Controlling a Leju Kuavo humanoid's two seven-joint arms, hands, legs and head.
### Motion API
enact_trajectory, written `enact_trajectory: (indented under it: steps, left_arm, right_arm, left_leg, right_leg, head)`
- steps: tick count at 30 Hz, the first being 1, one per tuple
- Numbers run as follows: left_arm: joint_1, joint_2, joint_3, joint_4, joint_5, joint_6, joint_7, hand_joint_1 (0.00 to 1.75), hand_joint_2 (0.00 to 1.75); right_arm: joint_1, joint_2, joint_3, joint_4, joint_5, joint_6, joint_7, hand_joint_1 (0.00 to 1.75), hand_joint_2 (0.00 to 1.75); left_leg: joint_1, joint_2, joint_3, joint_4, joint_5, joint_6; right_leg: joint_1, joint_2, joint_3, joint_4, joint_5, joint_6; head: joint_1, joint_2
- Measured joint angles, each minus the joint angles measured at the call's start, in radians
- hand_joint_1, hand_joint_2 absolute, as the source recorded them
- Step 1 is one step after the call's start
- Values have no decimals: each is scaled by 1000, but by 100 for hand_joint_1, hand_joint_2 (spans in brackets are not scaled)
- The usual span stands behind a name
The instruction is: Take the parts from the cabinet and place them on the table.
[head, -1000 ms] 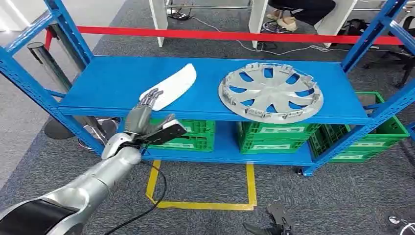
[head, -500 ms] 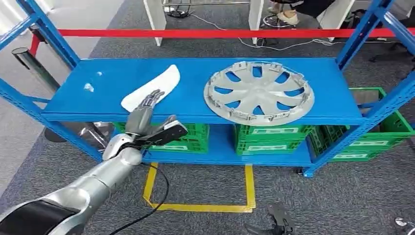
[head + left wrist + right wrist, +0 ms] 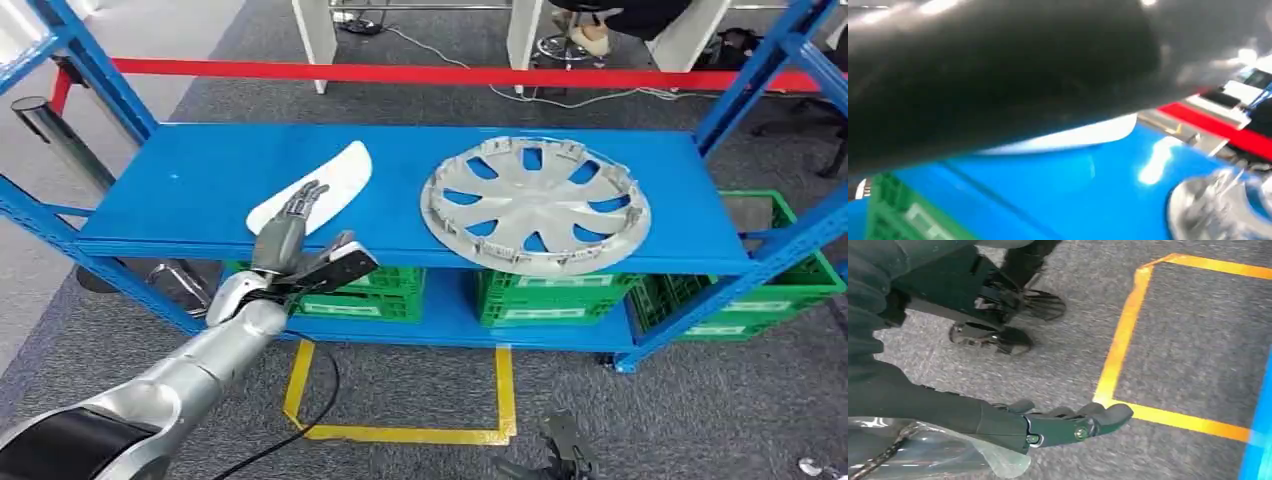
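My left hand has its fingers stretched out flat and apart, holding nothing, the tips lying over the near end of the white curved panel on the blue shelf; whether they touch it I cannot tell. The panel's long axis runs away from me and to the right, nearly in line with my fingers, so I judge a forward slide along it would bring the palm over it. The silver wheel cover lies well apart to the right on the same shelf. My right hand hangs low over the grey carpet, fingers loosely extended, empty, far from both parts.
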Motion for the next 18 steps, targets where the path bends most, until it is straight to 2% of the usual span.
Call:
enact_trajectory:
  steps: [1,3,4,5,6,7,8,9,10,11,12,18]
  left_arm:
    - [0,-1,0,0,0,0,0,0,0]
    - [8,0,0,0,0,-1,0,0,0]
    - [12,0,0,0,0,0,0,0,0]
    - [14,0,0,0,0,0,0,0,0]
    - [15,0,0,0,0,0,0,0,0]
    - [14,0,0,0,3,2,1,0,0]
    - [13,-1,0,0,6,3,4,0,0]
    - [10,0,2,0,15,2,5,0,0]
    - [9,-1,3,0,25,1,5,0,0]
    - [9,-1,4,0,31,2,4,0,0]
    - [11,0,5,0,36,3,2,0,0]
    - [7,-2,25,0,76,13,-14,0,0]
  right_arm:
    - [-3,0,-1,0,0,0,0,0,175]
    - [-1,-2,-4,0,0,0,1,0,175]
    - [3,-2,-5,0,0,0,1,0,175]
    - [6,-2,-5,0,2,0,1,0,175]
    - [6,-3,-5,0,2,0,1,0,175]
    - [5,-4,-5,0,2,0,1,0,175]
    - [4,-5,-5,0,3,0,1,0,175]
    - [3,-4,-6,0,4,0,0,0,175]
    - [0,-4,-6,0,5,0,0,0,175]
    - [3,-4,-6,0,6,0,1,0,175]
    - [5,-4,-7,0,8,0,1,0,175]
    - [4,-4,-9,0,13,0,0,0,175]
  left_leg:
    - [1,0,3,-1,-1,0]
    - [2,-1,7,3,-11,-5]
    - [2,-1,11,5,-17,-8]
    - [4,-1,17,9,-24,-12]
    - [6,-1,24,13,-32,-16]
    - [9,-1,31,21,-42,-22]
    - [12,0,37,30,-53,-28]
    - [6,-2,34,31,-58,-36]
    - [6,-2,27,42,-59,-39]
    - [6,-2,26,42,-62,-36]
    - [4,-2,26,41,-57,-28]
    - [5,-1,35,28,-55,-24]
  right_leg:
    - [-3,-2,-39,69,-22,6]
    - [-10,-2,-136,215,-64,17]
    - [-13,-2,-167,243,-53,22]
    - [-15,-4,-169,220,-15,25]
    - [-17,-5,-149,153,44,28]
    - [-20,-7,-115,63,106,31]
    - [-22,-11,-84,-13,136,34]
    - [-13,-9,-64,-12,117,31]
    - [-15,-6,-59,-33,108,15]
    - [-17,-6,-61,-34,113,8]
    - [-16,-4,-61,-33,112,8]
    - [-13,2,-61,-33,107,-1]
  head:
    - [-1,0]
    - [-2,0]
    - [-1,0]
    - [-1,0]
    - [-1,0]
    - [-2,0]
    - [-1,0]
    - [2,0]
    - [4,0]
    - [-2,0]
    - [-2,0]
    - [-2,0]
